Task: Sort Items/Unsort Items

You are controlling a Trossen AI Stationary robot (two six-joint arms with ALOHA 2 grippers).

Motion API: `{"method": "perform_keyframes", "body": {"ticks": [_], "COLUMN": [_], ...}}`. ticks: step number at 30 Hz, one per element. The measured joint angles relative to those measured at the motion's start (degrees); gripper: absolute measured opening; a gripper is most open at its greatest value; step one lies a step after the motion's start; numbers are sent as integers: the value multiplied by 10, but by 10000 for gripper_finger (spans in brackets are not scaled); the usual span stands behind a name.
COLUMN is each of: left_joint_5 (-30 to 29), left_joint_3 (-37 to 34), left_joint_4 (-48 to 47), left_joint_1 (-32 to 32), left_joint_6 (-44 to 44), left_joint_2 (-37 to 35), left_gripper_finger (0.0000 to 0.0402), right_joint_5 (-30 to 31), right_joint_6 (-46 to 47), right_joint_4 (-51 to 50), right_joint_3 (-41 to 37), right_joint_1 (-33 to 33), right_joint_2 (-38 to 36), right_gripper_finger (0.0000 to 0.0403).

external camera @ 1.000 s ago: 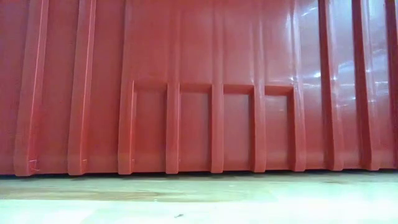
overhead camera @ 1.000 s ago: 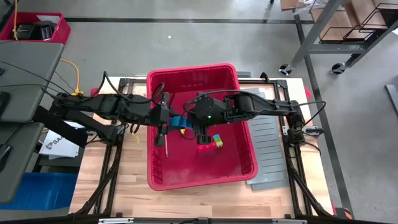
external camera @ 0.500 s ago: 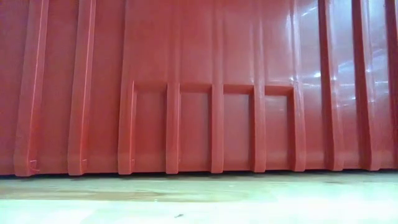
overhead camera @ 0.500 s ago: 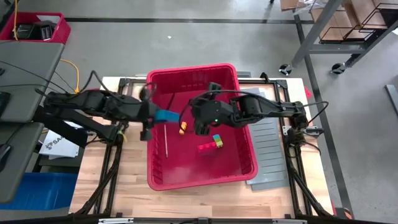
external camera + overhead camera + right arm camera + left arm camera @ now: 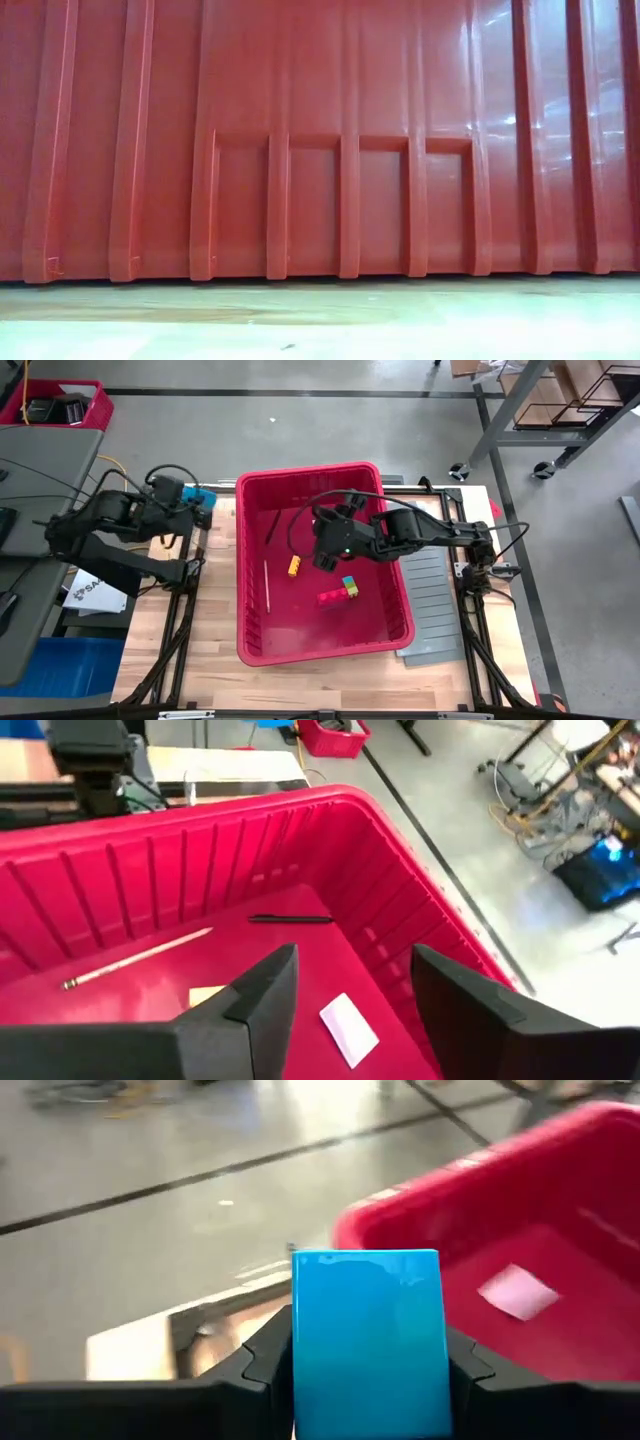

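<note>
One blue block [image 5: 366, 1342], one yellow block [image 5: 293, 566], one multicoloured stack [image 5: 340, 590], two sticks [image 5: 267, 582]

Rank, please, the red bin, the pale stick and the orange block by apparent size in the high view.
1. Red bin, by far the largest.
2. Pale stick, long but very thin.
3. Orange block, the shortest, though thicker than the stick.

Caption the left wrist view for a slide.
Left gripper holding a blue block outside the red bin.
</note>
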Motion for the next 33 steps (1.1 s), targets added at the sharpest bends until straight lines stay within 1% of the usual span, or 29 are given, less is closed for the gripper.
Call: {"method": "perform_keyframes", "body": {"ticks": [3,7,10,12,15,16,17,21,24,27,31,33], "left_joint_5": [-9,27,54,73,92,109,130,210,241,246,254,267], "left_joint_3": [-52,-152,-221,-256,-291,-299,-305,-309,-295,-273,-223,-187], "left_joint_4": [-4,22,76,122,190,209,228,274,279,277,283,314], "left_joint_1": [45,102,137,158,192,206,219,268,291,308,324,327], "left_joint_6": [-23,-65,-72,-60,-15,3,24,83,110,144,156,161], "left_joint_2": [-3,-7,-7,-6,-7,-6,-6,-6,-6,-7,-14,-20], "left_gripper_finger": [128,128,128,128,129,136,154,259,315,342,349,349], "right_joint_5": [-3,-13,-22,-32,-39,-40,-42,-48,-48,-48,-48,-48], "right_joint_6": [27,62,71,71,72,72,72,78,81,81,80,73], "right_joint_4": [0,-3,-3,-3,-3,-3,-3,-8,-11,-11,-17,-25], "right_joint_3": [0,0,0,0,0,0,0,0,0,0,0,0], "right_joint_1": [-8,-16,-16,-15,-15,-15,-15,-15,-15,-15,-15,-15], "right_joint_2": [0,0,0,0,0,0,0,0,0,0,0,0], "right_gripper_finger": [186,186,186,186,186,185,185,185,185,185,185,185]}}
